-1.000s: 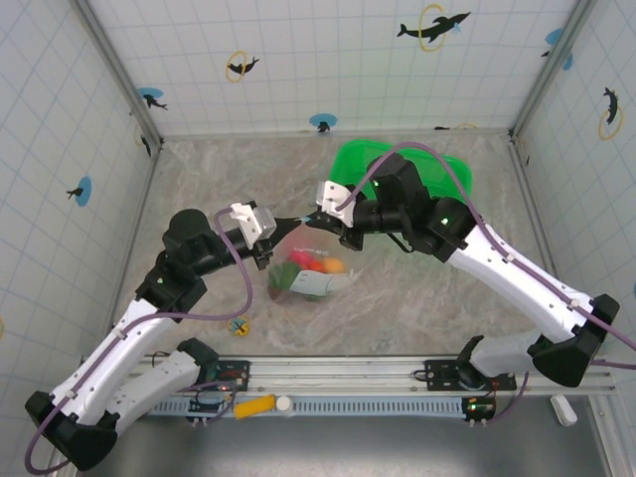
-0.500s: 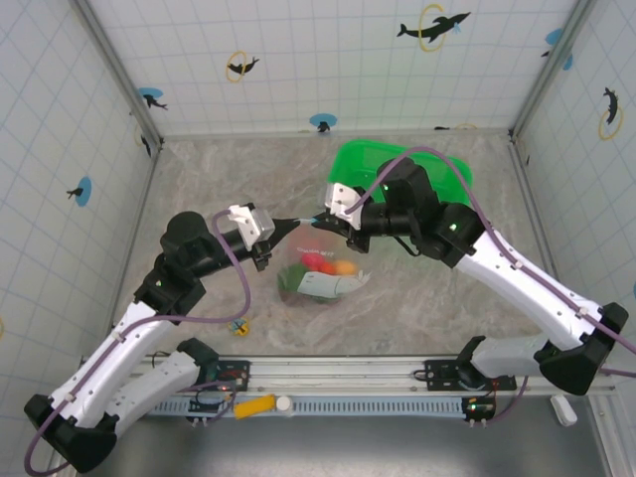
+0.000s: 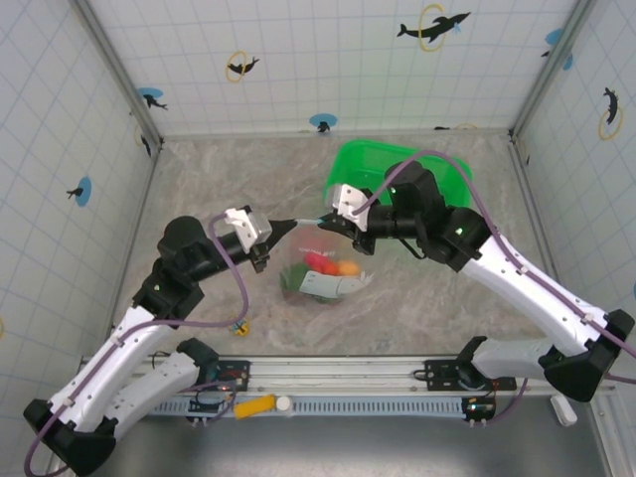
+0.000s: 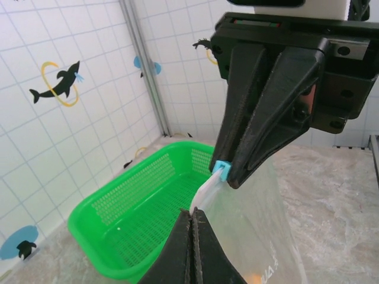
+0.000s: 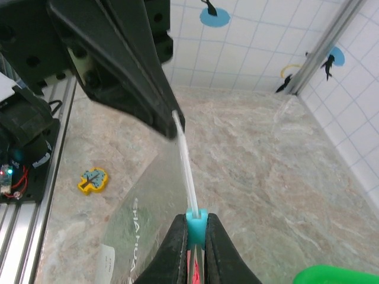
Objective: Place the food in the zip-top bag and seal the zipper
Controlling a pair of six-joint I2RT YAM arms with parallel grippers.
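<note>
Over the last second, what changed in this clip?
The right gripper, shut on the zipper's blue slider, drew it rightward, away from the left gripper. The zip-top bag and its food swung slightly right too. Both grippers stayed clamped, and the green basket did not move.

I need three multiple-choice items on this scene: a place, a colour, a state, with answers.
1. Where is the food? A on a plate; B inside the zip-top bag; C in a pot.
2. What colour is the slider? A red; B black; C light blue.
3. How is the left gripper? A shut on the bag's top edge; B wide open; C holding a spoon.
Answers: 1 B, it shows through the clear plastic; 2 C, seen in the right gripper; 3 A, its fingers meet on the zipper.
</note>
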